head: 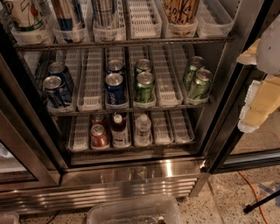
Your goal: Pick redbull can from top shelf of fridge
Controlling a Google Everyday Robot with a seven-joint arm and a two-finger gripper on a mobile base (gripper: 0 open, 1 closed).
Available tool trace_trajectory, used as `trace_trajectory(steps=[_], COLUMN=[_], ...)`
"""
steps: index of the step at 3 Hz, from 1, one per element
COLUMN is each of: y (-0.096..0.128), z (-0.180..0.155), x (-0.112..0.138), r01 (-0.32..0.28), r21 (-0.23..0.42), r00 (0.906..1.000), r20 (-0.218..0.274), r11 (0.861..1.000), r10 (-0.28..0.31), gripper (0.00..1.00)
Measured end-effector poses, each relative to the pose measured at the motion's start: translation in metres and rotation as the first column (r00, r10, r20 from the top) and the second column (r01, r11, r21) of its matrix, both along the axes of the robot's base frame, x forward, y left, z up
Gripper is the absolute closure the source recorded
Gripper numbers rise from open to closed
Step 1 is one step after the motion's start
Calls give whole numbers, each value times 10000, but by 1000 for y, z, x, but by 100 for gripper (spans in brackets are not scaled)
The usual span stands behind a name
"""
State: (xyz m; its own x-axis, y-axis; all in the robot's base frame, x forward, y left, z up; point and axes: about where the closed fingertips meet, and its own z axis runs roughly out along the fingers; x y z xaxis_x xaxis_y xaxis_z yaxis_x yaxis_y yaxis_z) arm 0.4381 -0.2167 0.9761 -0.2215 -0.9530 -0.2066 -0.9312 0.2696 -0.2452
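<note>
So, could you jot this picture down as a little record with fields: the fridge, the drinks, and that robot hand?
fridge: drinks cooler, steel base, three racks in view
top shelf: white lane trays, tall cans, some lanes bare
redbull can: upright, second lane from the left on the top shelf, its top out of the picture
tan can: same shelf, further right
middle rack: blue cans left, green cans right
bottom rack: small bottles
gripper: right edge, outside the fridge, level with the middle rack, holding nothing

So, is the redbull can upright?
Upright: the can stands base down in a top shelf lane. Hand is at right, outside the fridge.
</note>
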Motion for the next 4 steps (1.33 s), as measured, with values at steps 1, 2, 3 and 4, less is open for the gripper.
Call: trace_trajectory(steps=[1,2,3,4], y=[0,12,34,64], z=[0,1,-1,0], x=[0,-1,-2,-4], r01=[0,-56,-93,-73], r21=[0,548,1720,3309], r00=[10000,10000,9998,9991], r20=[0,73,191,413], r11=[10000,9985,9850,9436], r10=[0,52,61,-68], gripper=[0,0,0,0])
